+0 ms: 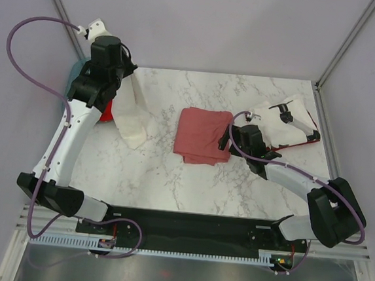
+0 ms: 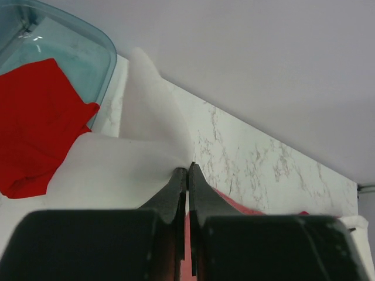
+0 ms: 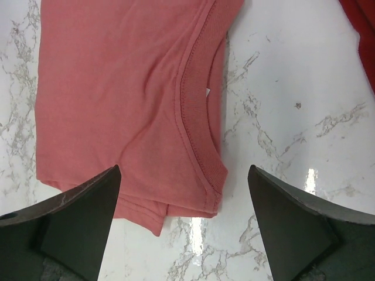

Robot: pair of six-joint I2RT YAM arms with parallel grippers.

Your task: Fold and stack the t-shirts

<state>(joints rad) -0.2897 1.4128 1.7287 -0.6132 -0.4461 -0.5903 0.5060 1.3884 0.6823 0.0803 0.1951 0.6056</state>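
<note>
Left gripper (image 2: pixel 188 168) pinched shut on white shirt (image 1: pixel 132 114) at rear left, its length trailing down toward centre of table (image 1: pixel 170 185); right gripper (image 3: pixel 184 171), wide open, sits directly over collar edge of folded salmon shirt (image 3: pixel 111 99).

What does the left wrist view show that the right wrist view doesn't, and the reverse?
Left wrist only: the teal basket, a bright red t-shirt, and the white t-shirt pinched in the shut left jaws. Right wrist only: the salmon t-shirt, its collar and folded edges, between the open right jaws. Both: the marble table; a pinkish sliver beside the left jaws may be the same salmon shirt.
</note>
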